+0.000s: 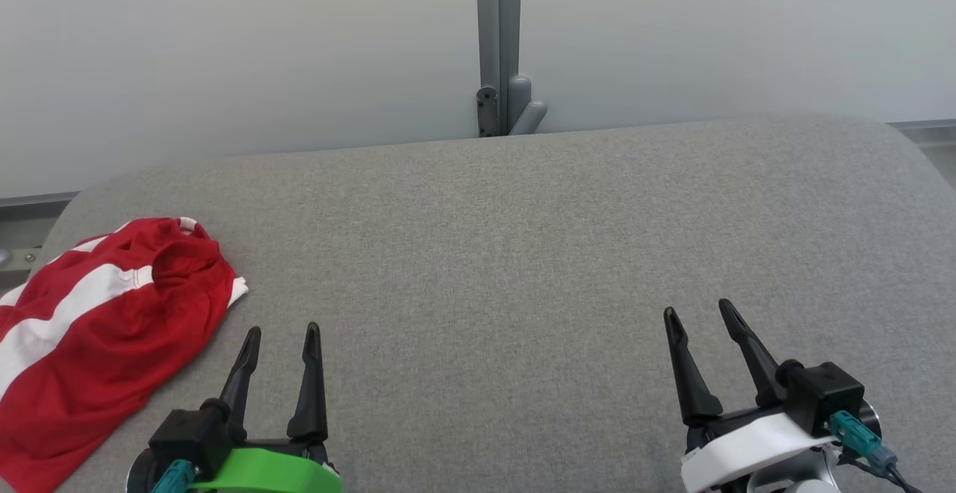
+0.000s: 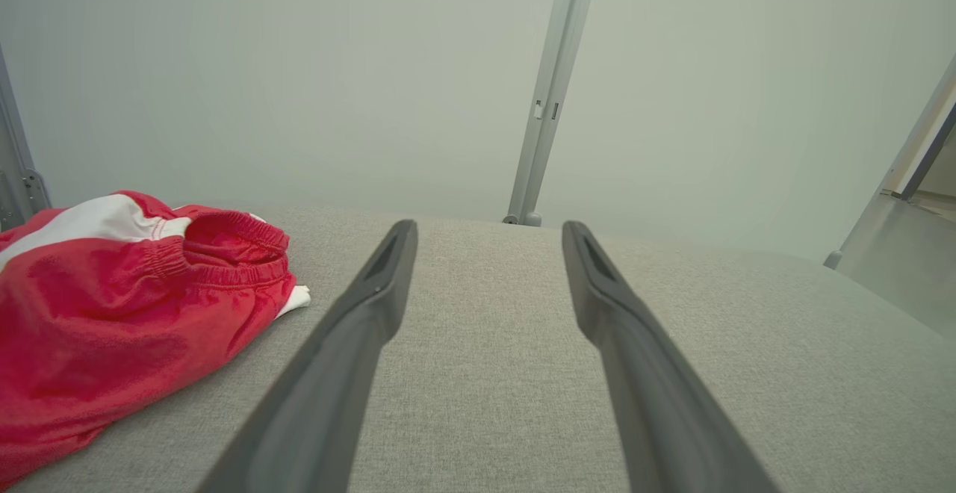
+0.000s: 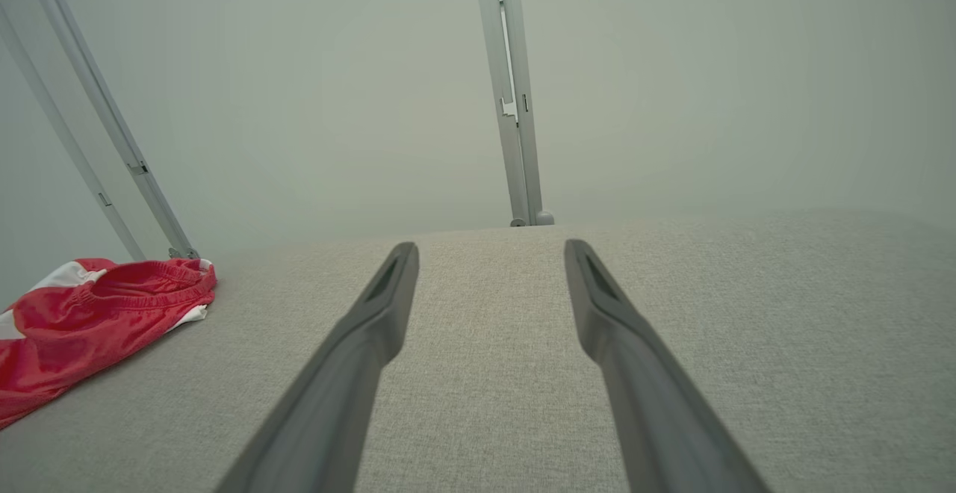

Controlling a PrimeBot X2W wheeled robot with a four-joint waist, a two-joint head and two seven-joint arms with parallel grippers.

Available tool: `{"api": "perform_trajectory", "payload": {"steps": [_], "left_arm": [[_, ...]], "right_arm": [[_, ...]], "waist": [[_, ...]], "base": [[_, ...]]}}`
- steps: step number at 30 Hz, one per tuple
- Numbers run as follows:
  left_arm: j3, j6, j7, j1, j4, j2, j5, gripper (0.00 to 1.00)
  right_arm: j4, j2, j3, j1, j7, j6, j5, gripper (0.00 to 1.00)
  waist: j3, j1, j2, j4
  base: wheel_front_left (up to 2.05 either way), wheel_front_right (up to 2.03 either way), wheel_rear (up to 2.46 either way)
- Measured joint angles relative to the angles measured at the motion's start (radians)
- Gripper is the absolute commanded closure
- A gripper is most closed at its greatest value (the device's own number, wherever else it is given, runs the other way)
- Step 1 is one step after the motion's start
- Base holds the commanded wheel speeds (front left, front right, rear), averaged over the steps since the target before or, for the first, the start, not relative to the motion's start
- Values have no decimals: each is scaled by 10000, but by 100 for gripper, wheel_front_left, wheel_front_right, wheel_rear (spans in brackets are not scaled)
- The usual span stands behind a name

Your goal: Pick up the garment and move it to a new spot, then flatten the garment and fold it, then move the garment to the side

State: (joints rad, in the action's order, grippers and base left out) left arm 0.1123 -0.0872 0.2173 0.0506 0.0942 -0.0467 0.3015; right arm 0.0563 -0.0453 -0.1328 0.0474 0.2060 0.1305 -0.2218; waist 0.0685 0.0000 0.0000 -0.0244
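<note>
At the table's (image 1: 523,254) left edge, crumpled garment (image 1: 104,329); left gripper (image 1: 280,340), right gripper (image 1: 702,314) agape, empty, over its bare middle.

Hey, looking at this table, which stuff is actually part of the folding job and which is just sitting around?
Part of the job:
- red and white garment, crumpled, on the robot's left
- left claw, open and empty
- right claw, open and empty
- grey table, the work surface

Just there:
- grey post behind the table
- pale wall panels
</note>
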Motion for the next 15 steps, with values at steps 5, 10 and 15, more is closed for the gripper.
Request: {"api": "perform_trajectory", "payload": {"steps": [5, 10, 15], "left_arm": [[6, 163, 94, 6, 184, 0, -140, 0], [12, 169, 190, 5, 282, 0, -508, 0], [-2, 169, 267, 5, 380, -2, -815, 0]], "right_arm": [[-48, -4, -38, 16, 125, 0, 477, 0], [-56, -12, -59, 42, 244, 0, 882, 0], [-90, -15, -102, 42, 336, 0, 1216, 0]], "waist": [[63, 0, 0, 40], [114, 0, 0, 111], [137, 0, 0, 154]], "base": [[0, 0, 0], [0, 0, 0], [0, 0, 0]]}}
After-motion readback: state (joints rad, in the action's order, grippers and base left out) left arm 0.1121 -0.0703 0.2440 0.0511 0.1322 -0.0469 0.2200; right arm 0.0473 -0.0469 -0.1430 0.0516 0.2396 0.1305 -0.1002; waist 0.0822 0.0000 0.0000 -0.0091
